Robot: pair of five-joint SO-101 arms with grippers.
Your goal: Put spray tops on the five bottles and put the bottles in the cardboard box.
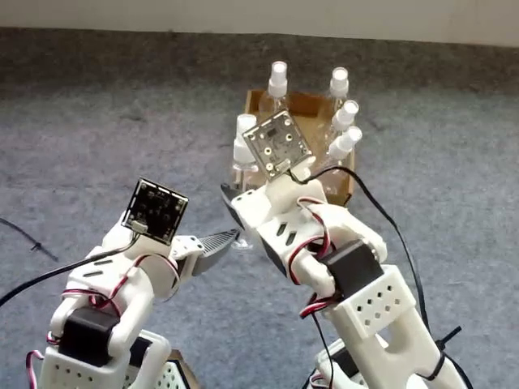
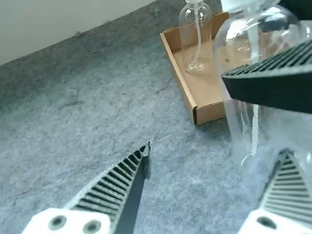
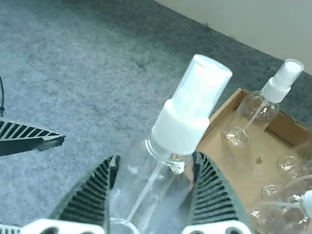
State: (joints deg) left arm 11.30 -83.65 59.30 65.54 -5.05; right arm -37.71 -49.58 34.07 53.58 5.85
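My right gripper is shut on the body of a clear bottle with a white spray top. In the high view this bottle is held up just in front of the cardboard box, in the right gripper. Several more clear bottles with spray tops stand or lean inside the box. My left gripper is open, well above the carpet, with the held bottle just ahead of its fingertips. The left gripper points at the bottle's base.
Grey carpet covers the table on all sides. The shallow box has several bottles in it. A pale wall runs behind the box. Cables trail from both arms, and a black one lies at the left.
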